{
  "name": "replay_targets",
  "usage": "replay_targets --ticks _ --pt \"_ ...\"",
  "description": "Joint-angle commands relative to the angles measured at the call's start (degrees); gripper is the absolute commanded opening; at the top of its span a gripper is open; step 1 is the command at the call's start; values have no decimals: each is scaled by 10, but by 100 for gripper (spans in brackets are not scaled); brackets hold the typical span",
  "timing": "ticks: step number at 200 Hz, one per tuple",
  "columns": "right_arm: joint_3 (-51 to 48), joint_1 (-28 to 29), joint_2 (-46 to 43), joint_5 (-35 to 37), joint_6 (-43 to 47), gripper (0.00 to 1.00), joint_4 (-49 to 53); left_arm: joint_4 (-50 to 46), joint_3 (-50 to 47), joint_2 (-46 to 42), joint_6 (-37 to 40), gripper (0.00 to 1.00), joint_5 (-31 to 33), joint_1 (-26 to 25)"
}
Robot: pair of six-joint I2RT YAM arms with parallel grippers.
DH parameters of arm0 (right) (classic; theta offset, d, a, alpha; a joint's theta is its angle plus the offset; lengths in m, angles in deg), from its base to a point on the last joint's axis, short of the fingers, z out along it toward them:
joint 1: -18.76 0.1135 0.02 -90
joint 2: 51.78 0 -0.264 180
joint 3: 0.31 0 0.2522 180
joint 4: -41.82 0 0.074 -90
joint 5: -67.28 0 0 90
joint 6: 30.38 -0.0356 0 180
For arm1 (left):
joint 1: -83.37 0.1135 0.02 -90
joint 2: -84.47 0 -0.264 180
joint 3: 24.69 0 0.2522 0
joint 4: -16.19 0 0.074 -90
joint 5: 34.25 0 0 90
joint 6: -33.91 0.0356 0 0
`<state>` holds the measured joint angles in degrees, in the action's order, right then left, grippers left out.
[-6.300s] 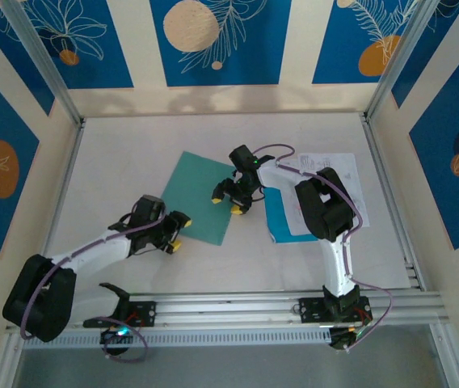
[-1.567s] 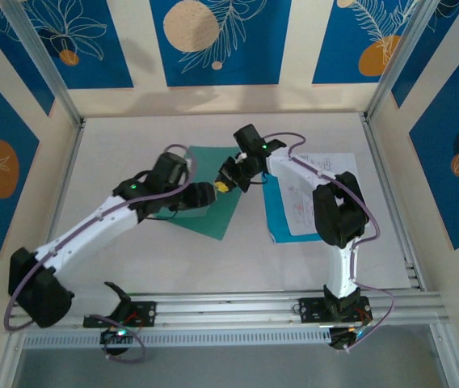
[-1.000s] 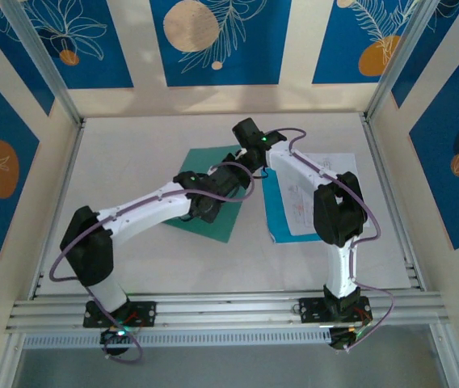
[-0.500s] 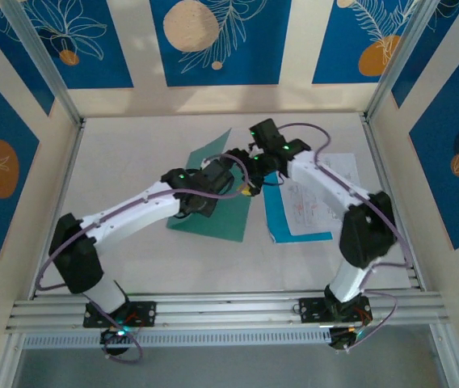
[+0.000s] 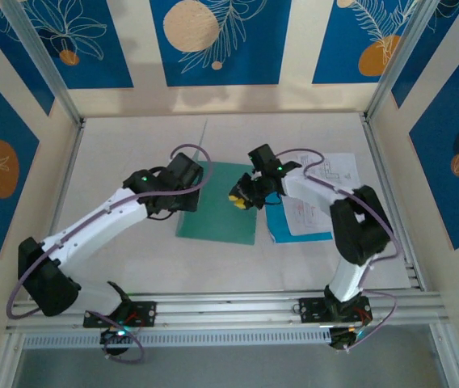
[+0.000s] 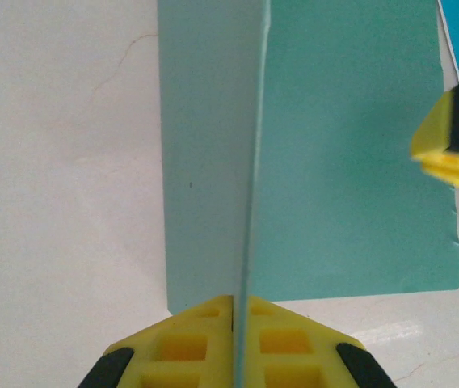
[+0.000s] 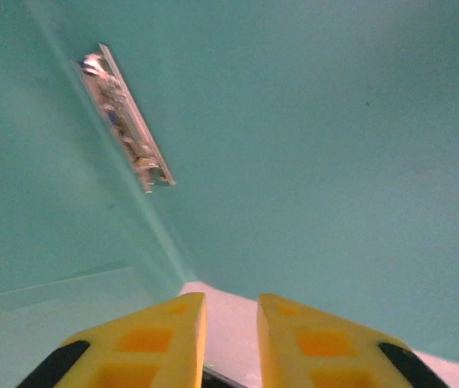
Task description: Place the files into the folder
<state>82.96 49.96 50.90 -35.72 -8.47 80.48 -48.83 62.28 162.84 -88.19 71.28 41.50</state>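
The teal-green folder (image 5: 225,217) lies open on the table's middle. Its front cover stands upright, seen edge-on in the left wrist view as a thin sheet (image 6: 252,162) over the flat leaf (image 6: 351,162). My left gripper (image 5: 194,179) (image 6: 242,311) is shut on that cover's near edge. My right gripper (image 5: 241,197) (image 7: 231,323) hovers low at the folder's right edge with a narrow gap between its yellow fingers and nothing in it, facing the teal inside (image 7: 334,121). The files (image 5: 328,179), white printed sheets, lie to the right of the folder.
A blue sheet (image 5: 288,226) lies under the files' near left corner. A small metal clip (image 7: 124,121) sits along the folder's fold. Metal rails run along the table's right side (image 5: 391,202) and its near edge (image 5: 229,303).
My left gripper has swung the folder's cover from a slant to upright and risen higher. My right gripper has risen at the folder's right edge and its fingers have narrowed.
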Motion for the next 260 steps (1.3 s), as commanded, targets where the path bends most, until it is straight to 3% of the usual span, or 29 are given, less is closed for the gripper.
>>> replay_targets --ticks 1,20,33,64,86,121,153,188,203,227,245,260 --pt "39 12 50 -13 11 20 42 -10 -20 -30 -30 0 -29 24" --pt "50 14 88 -6 21 19 64 -11 -40 -56 -39 0 -41 51" --pt "55 12 106 -2 26 18 79 -16 -56 -76 -46 6 -48 73" --pt "70 9 136 1 46 17 110 -52 -86 -120 -53 31 -47 141" --pt "70 8 144 2 52 16 118 -80 -108 -145 -52 45 -49 204" --pt "69 6 145 5 61 16 128 -87 -175 -199 -58 52 -97 328" --pt "70 4 147 2 66 16 131 -96 -209 -216 -115 65 -156 427" --pt "91 4 148 -2 82 17 140 -18 -275 -196 -240 69 -259 468" --pt "106 5 147 -5 93 19 149 -12 -270 -188 -269 69 -251 472" --pt "137 7 139 -11 112 23 167 -45 -202 -190 -266 69 -192 472" --pt "161 8 120 -10 124 31 178 -29 -152 -168 -226 66 -207 458" --pt "173 4 93 4 135 35 191 -6 -113 -131 -188 60 -227 409"
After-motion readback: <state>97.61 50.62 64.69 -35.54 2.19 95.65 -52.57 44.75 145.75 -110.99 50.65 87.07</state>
